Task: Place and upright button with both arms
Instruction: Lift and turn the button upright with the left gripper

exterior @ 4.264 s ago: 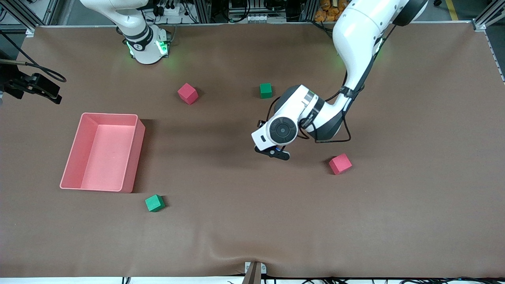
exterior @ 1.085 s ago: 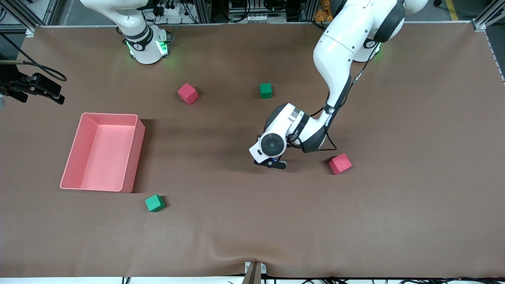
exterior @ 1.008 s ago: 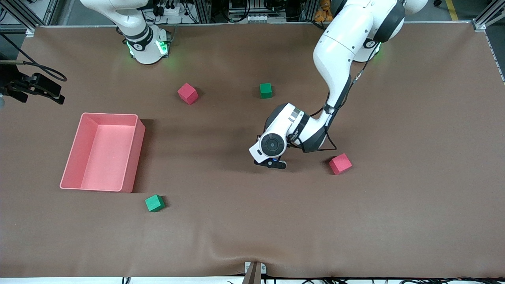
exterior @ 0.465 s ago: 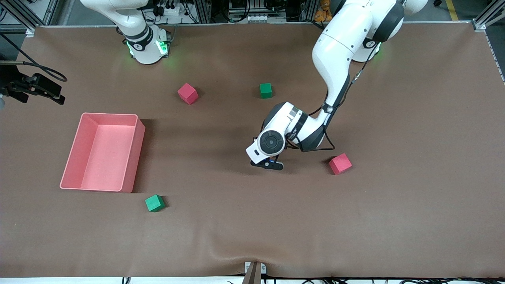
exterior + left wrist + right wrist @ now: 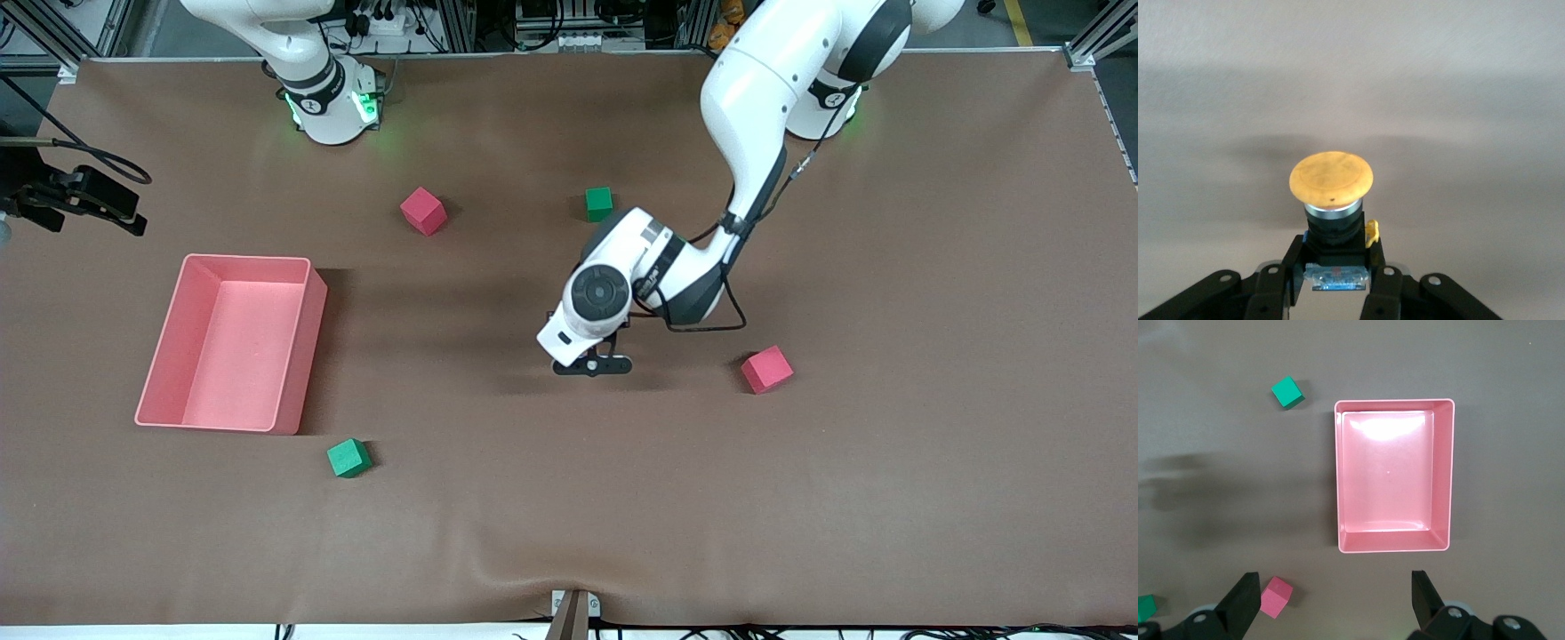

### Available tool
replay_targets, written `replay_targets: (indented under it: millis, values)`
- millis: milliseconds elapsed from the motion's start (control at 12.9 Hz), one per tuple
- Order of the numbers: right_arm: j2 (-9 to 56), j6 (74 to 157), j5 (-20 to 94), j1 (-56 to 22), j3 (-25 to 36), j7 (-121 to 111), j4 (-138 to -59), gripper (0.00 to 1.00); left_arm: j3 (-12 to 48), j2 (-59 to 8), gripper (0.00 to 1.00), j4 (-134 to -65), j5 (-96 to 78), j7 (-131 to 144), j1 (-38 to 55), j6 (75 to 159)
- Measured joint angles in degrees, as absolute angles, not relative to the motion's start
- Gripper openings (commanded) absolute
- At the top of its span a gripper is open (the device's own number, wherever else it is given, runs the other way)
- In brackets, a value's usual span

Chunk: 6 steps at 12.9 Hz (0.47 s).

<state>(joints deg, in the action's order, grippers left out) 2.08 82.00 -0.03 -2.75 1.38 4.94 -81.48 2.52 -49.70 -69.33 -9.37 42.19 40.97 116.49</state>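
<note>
My left gripper (image 5: 592, 364) is over the middle of the table, between a green cube and a pink cube. In the left wrist view the left gripper (image 5: 1337, 259) is shut on the black body of the button (image 5: 1331, 179). The button's round orange cap points away from the wrist toward the brown mat, and its bluish end sits between the fingers. In the front view the hand hides the button. My right gripper (image 5: 1331, 600) is open and empty, high over the mat beside the pink bin. It is at the left edge of the front view, where the right arm's base (image 5: 333, 111) also shows.
A pink bin (image 5: 307, 347) stands toward the right arm's end; it also shows in the right wrist view (image 5: 1442, 473). Pink cubes (image 5: 423, 211) (image 5: 766, 369) and green cubes (image 5: 599, 204) (image 5: 348, 458) lie scattered. My black right gripper juts in at the edge.
My left hand, with the button in it, has moved a little toward the right arm's end of the table and turned. The cubes, the bin and the right arm have not moved.
</note>
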Motion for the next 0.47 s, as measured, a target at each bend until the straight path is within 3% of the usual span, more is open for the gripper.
replay_targets:
  millis: [233,465]
  values:
    - [2.09,82.0,-0.02,-2.74,1.39,4.94,-81.48,1.0,-0.11,-49.75,0.0,-69.82,-8.56,49.67,46.45,126.6]
    - [2.09,82.0,-0.02,-2.73,1.39,4.94,-81.48,1.0,-4.02,-49.86,0.0,-70.26,-6.35,58.09,52.53,130.42]
